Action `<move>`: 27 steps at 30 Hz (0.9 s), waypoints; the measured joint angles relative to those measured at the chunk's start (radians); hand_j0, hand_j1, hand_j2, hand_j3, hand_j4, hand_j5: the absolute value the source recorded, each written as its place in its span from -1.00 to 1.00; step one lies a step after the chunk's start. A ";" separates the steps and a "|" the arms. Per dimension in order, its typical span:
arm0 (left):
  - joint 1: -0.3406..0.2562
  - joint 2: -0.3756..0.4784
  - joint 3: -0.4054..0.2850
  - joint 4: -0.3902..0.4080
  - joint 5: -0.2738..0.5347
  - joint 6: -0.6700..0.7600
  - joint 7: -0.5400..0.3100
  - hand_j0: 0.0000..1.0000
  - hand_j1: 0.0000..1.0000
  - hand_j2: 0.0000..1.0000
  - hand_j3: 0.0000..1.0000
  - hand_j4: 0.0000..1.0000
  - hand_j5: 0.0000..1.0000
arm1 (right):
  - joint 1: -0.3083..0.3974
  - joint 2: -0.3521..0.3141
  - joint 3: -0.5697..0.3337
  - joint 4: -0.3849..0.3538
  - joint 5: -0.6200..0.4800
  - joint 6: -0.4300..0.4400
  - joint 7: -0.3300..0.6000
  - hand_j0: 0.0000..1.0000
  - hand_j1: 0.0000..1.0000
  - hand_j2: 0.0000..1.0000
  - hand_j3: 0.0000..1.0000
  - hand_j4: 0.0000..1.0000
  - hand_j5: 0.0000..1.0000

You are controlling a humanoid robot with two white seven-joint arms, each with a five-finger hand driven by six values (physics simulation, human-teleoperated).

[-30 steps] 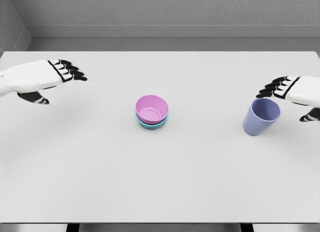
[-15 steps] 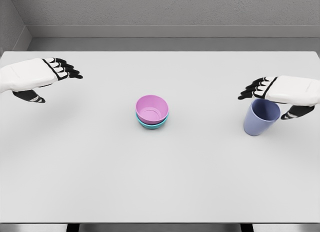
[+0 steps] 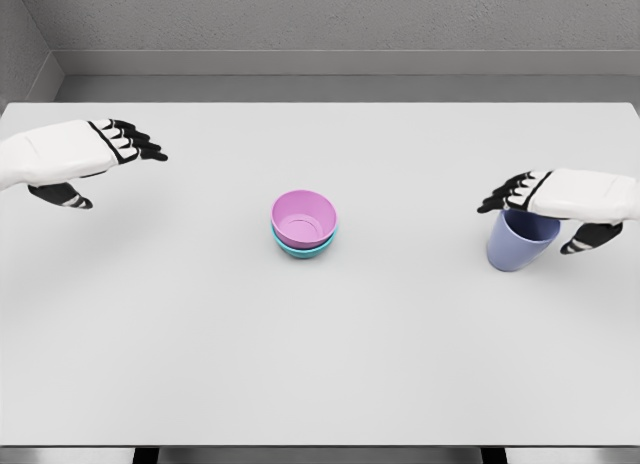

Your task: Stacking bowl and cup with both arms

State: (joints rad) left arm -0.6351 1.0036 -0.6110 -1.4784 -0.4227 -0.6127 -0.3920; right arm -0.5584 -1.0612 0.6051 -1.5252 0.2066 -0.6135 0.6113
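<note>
The pink bowl (image 3: 304,217) sits nested in the teal bowl (image 3: 303,248) mid-table (image 3: 320,364). Well right of it stands the blue cup (image 3: 519,241), its mouth under the right hand (image 3: 560,197), fingers (image 3: 505,196) spread flat above the rim, thumb beside the wall. Far left of the bowls, the left hand (image 3: 75,156) hovers, fingers extended, holding nothing.

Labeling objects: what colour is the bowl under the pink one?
Teal; only the lower bowl's rim shows beneath the pink bowl, head view.
</note>
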 measured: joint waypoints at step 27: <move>0.005 0.001 0.000 -0.002 -0.003 0.000 -0.004 1.00 1.00 1.00 1.00 1.00 1.00 | -0.020 0.034 0.031 0.023 0.018 0.000 0.000 0.38 0.38 0.38 0.38 0.38 0.38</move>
State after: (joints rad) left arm -0.6305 1.0050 -0.6111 -1.4805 -0.4256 -0.6127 -0.3959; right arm -0.5783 -1.0270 0.6364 -1.5019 0.2243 -0.6133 0.6110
